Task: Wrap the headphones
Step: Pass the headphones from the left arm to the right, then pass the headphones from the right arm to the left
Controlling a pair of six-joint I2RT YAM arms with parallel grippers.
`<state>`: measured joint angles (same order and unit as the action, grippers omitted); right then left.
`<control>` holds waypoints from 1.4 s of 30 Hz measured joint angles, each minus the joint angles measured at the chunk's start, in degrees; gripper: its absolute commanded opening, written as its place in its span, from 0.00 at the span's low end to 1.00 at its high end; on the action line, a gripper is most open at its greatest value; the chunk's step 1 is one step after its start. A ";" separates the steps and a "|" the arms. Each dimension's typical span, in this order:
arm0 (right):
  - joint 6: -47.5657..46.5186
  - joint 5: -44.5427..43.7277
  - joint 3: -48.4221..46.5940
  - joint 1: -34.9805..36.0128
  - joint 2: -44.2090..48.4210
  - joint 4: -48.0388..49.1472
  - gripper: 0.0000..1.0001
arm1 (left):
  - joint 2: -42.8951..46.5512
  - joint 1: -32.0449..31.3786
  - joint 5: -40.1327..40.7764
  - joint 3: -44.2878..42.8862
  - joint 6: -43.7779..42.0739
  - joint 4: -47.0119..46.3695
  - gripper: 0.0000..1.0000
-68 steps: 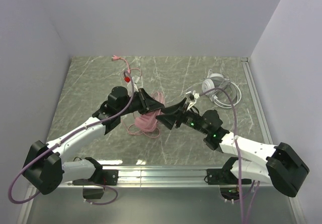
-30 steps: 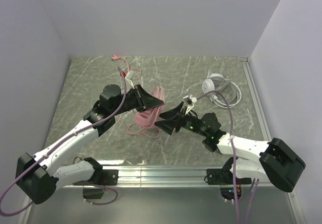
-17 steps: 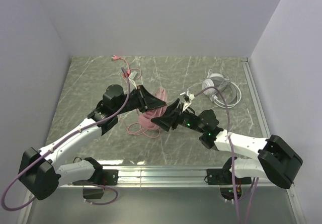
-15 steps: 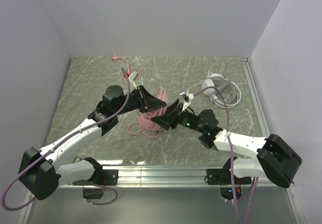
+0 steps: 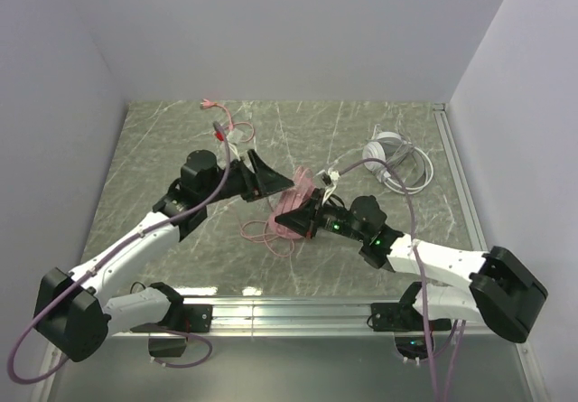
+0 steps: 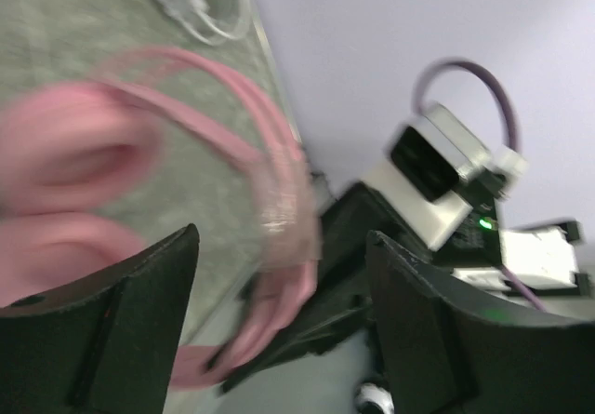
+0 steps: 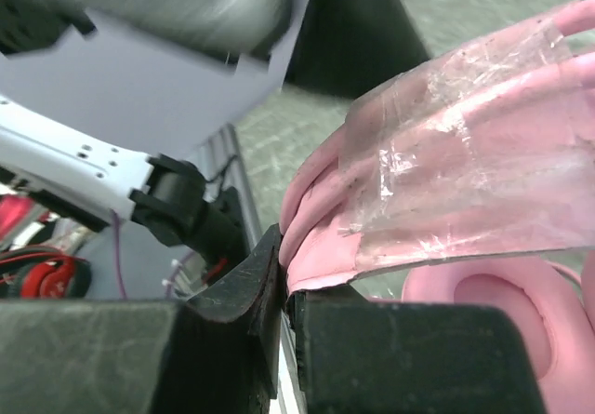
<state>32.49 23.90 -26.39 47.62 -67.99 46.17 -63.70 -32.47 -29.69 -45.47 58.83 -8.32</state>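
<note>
Headphones (image 5: 301,192) in pink run near-to-far, band (image 7: 446,181) pinched by right claw (image 7: 284,279); left claw (image 6: 279,247) spread.

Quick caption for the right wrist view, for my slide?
Right gripper shut on the taped band of the pink headphones.

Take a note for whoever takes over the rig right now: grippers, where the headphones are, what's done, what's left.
Left gripper: open, beside the pink headset, gripping nothing.
Right gripper: shut on the pink headset's band, mid-table.
Pink cord: sprawled in loose loops by the headset, not wrapped.
White headset: far right, untouched, its thin cord loose beside it.
Done: nothing wrapped yet.
Left: wrap both cords.
</note>
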 measured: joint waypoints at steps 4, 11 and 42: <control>-1.64 -2.40 0.02 0.00 7.52 -10.54 0.00 | 1.70 6.10 0.94 -0.35 -3.89 5.88 0.94; -6.03 -8.11 -3.82 0.00 15.37 -30.18 0.00 | 5.09 9.38 2.16 -0.61 -9.22 14.38 0.99; -10.32 -12.70 -26.32 -16.61 12.41 -69.96 0.00 | -15.39 10.27 23.65 0.94 -14.60 23.43 0.98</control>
<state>22.17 11.20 -52.71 31.00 -55.57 -23.79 -79.09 -22.20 -6.04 -44.53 44.23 15.11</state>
